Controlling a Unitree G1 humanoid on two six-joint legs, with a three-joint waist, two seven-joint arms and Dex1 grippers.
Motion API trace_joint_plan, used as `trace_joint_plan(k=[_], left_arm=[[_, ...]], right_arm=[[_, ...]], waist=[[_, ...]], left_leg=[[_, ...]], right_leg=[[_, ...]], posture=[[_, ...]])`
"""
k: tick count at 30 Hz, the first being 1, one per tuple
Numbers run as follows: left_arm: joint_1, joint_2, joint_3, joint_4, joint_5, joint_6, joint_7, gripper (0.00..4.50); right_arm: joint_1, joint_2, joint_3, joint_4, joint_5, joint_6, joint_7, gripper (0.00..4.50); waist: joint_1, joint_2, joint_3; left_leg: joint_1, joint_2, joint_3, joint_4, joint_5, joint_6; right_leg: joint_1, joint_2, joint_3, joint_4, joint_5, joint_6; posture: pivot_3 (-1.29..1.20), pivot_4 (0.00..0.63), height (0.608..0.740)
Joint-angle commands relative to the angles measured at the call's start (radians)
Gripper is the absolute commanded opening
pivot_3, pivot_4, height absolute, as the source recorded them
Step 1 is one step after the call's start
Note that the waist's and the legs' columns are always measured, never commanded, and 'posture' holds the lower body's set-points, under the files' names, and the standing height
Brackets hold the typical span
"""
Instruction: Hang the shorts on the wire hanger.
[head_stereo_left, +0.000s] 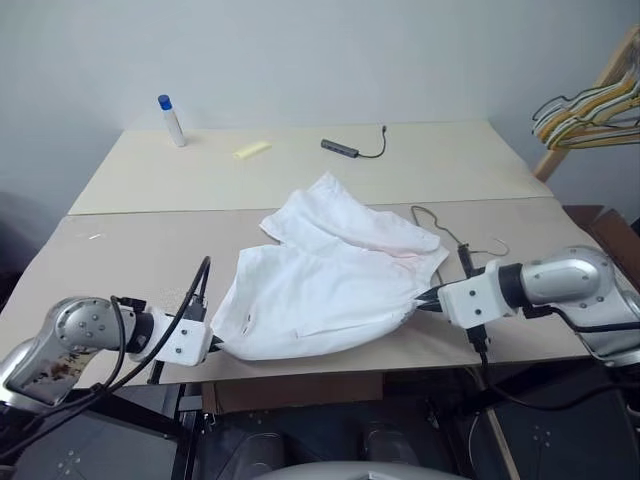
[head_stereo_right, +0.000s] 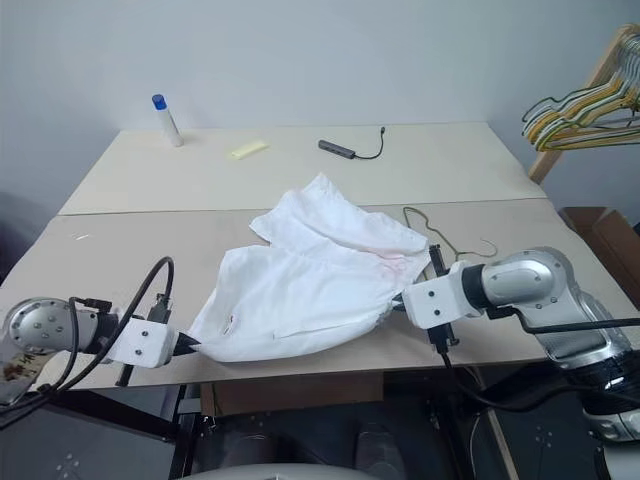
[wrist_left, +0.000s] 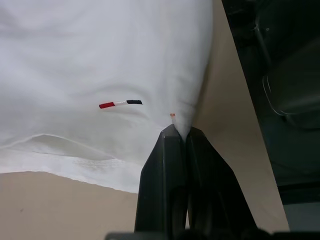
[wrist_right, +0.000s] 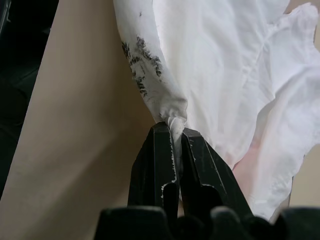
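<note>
The shorts (head_stereo_left: 320, 275) lie spread on the near part of the table (head_stereo_left: 130, 250), pinched at opposite edges: left gripper (wrist_left: 179, 131) clamped on one side, right gripper (wrist_right: 175, 127) clamped on the other. The wire hanger (head_stereo_left: 455, 232) lies just beside them.

The shorts (head_stereo_left: 325, 275) lie on the table's (head_stereo_left: 130, 250) near half. The wire hanger (head_stereo_left: 452, 232) lies just to their right. Behind them, a bottle (head_stereo_left: 171, 121) stands far left, a cable (head_stereo_left: 355, 148) far centre.
</note>
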Motion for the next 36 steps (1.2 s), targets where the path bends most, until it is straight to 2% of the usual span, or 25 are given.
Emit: trace_joint_plan(k=[1,3,7,11,13,15,17,20,23,27,29,32,36], left_arm=[[-0.009,-0.022,0.026,-0.035,-0.018,0.022,0.02,0.02],[-0.075,-0.062,0.019,-0.001,-0.004,0.041,0.046,0.02],[-0.489,-0.258,0.003,0.239,0.054,0.216,0.213,0.02],[-1.05,-0.439,-0.015,0.817,0.194,0.227,0.535,0.02],[-1.283,-0.477,-0.038,1.107,0.273,0.147,0.74,0.02],[-1.471,-0.502,-0.034,1.315,0.311,0.107,0.946,0.02],[-1.619,-0.508,-0.014,1.428,0.33,0.053,1.146,0.02],[-1.727,-0.504,-0.003,1.481,0.343,-0.059,1.272,0.02],[-1.735,-0.503,-0.017,1.48,0.353,-0.182,1.243,0.02],[-1.607,-0.498,-0.048,1.439,0.36,-0.331,1.105,0.02],[-1.489,-0.497,-0.045,1.38,0.32,-0.388,0.966,0.02],[-1.257,-0.461,-0.062,1.2,0.268,-0.449,0.748,0.02],[-0.849,-0.4,-0.04,0.735,0.116,-0.231,0.497,0.02]], right_arm=[[-0.024,0.002,-0.013,0.023,-0.002,-0.028,0.002,0.0],[-0.075,0.034,-0.008,0.078,-0.02,-0.039,-0.028,0.0],[-0.413,0.231,0.015,0.42,-0.181,-0.046,-0.282,0.0],[-0.89,0.436,0.067,0.991,-0.358,-0.014,-0.67,0.0],[-1.079,0.518,0.069,1.227,-0.391,-0.005,-0.873,0.0],[-1.209,0.575,0.049,1.379,-0.399,-0.021,-1.088,0.0],[-1.298,0.607,0.006,1.459,-0.38,-0.063,-1.297,0.0],[-1.349,0.616,-0.049,1.497,-0.351,-0.176,-1.475,0.0],[-1.333,0.606,-0.08,1.507,-0.344,-0.276,-1.544,0.0],[-1.239,0.593,-0.076,1.521,-0.345,-0.338,-1.462,0.0],[-1.165,0.58,-0.067,1.518,-0.343,-0.398,-1.344,0.0],[-1.05,0.565,-0.063,1.512,-0.319,-0.456,-1.112,0.0],[-0.883,0.53,-0.029,1.488,-0.322,-0.573,-0.826,0.0]], waist=[[0.001,0.0,0.0],[0.003,0.0,0.0],[0.007,-0.001,0.001],[-0.006,-0.002,0.002],[-0.013,-0.001,0.001],[-0.024,-0.002,0.001],[-0.03,-0.002,0.001],[-0.033,-0.002,0.001],[-0.032,-0.002,0.001],[-0.031,-0.002,0.001],[-0.033,-0.002,0.001],[-0.042,-0.001,0.001],[-0.063,-0.001,0.001]], left_leg=[[0.0,0.0,0.0,0.0,0.0,0.0],[0.0,0.0,0.001,0.0,0.0,0.0],[0.001,-0.001,-0.001,0.001,0.006,0.0],[-0.002,-0.003,-0.003,-0.002,0.01,-0.004],[-0.006,-0.003,-0.005,-0.003,0.015,-0.012],[-0.015,-0.004,-0.005,-0.008,0.015,-0.015],[-0.019,-0.008,-0.005,-0.018,0.016,-0.017],[-0.029,-0.009,-0.005,-0.021,0.013,-0.019],[-0.037,-0.011,-0.006,-0.021,0.013,-0.019],[-0.033,-0.012,-0.006,-0.02,0.013,-0.019],[-0.02,-0.012,-0.005,-0.019,0.013,-0.018],[-0.007,-0.013,-0.005,-0.019,0.011,-0.013],[-0.003,-0.011,-0.005,-0.016,0.012,-0.013]], right_leg=[[0.0,0.0,0.0,0.0,0.0,0.0],[0.0,0.0,0.0,0.0,0.0,0.0],[0.002,0.001,0.0,-0.001,0.003,0.003],[0.0,0.002,0.0,-0.003,0.01,-0.001],[-0.004,0.002,-0.002,-0.002,0.009,-0.001],[-0.014,0.001,-0.002,-0.002,0.008,0.0],[-0.021,-0.003,-0.001,-0.005,0.008,0.001],[-0.033,-0.005,-0.002,-0.006,0.006,0.002],[-0.039,-0.007,-0.004,-0.006,0.005,0.003],[-0.03,-0.008,-0.005,-0.012,0.003,0.008],[-0.016,-0.008,-0.005,-0.012,0.003,0.007],[-0.004,-0.008,-0.003,-0.012,0.005,0.007],[-0.002,-0.007,-0.001,-0.003,0.006,0.007]], posture=[[0.03,0.0,0.74],[0.03,0.0,0.74],[0.02,0.0,0.74],[0.03,0.0,0.74],[0.04,0.0,0.74],[0.05,0.0,0.74],[0.05,0.0,0.74],[0.06,0.0,0.74],[0.07,0.0,0.74],[0.07,0.0,0.74],[0.07,0.0,0.74],[0.08,0.0,0.74],[0.08,0.0,0.74]])
